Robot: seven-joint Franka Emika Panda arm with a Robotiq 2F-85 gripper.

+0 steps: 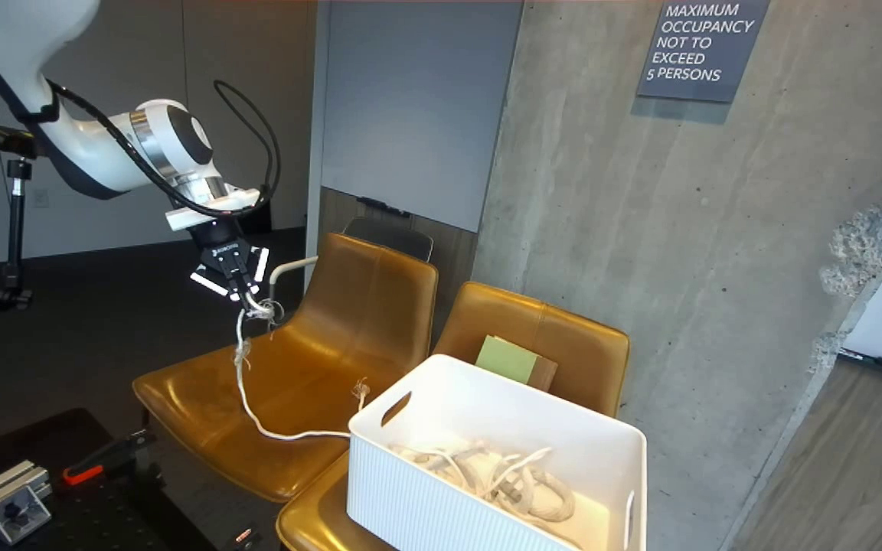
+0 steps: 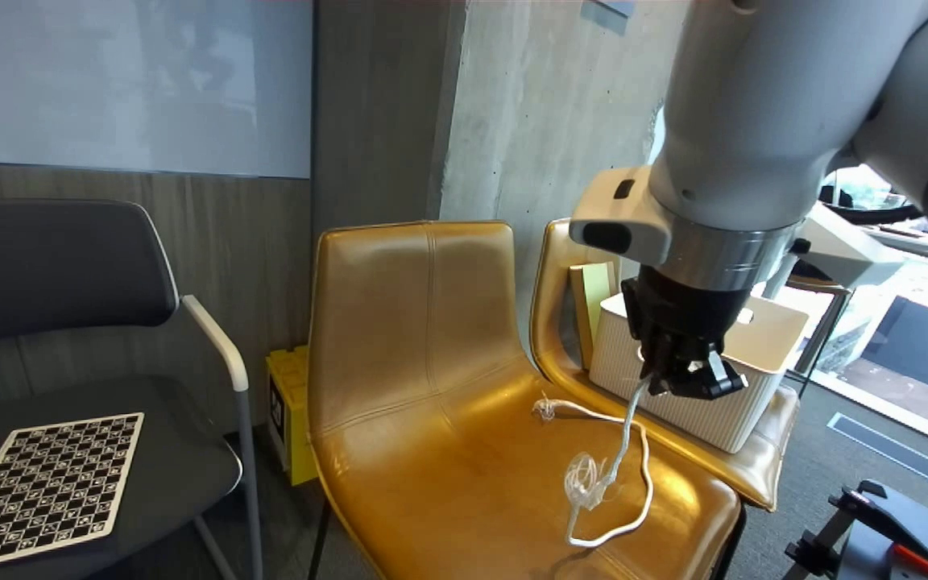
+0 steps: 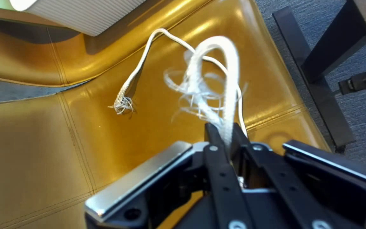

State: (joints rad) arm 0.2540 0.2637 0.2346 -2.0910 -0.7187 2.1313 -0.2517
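Tan leather chair (image 2: pixel 432 459): beneath the pincer (image 3: pixel 224 131). White ribbed bin (image 1: pixel 403 490): lower, off to the pincer's side. Pincer: clamped on white rope (image 3: pixel 233 86). Rope: grasp made, lift partial; trailing length and frayed end (image 3: pixel 122 103) on the chair below.

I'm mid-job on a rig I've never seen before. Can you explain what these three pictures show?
The machine is a jointed white robot arm ending in a black two-fingered gripper. Two pictures come from cameras outside the robot, looking from different places; the third comes from a camera on its wrist, looking past the gripper. The closed gripper pinches a white frayed rope, which hangs to a glossy tan leather-look chair; part of it, with one frayed end, lies on that chair. Beside it, a similar tan chair bears a white rectangular ribbed bin with pale coiled rope inside.
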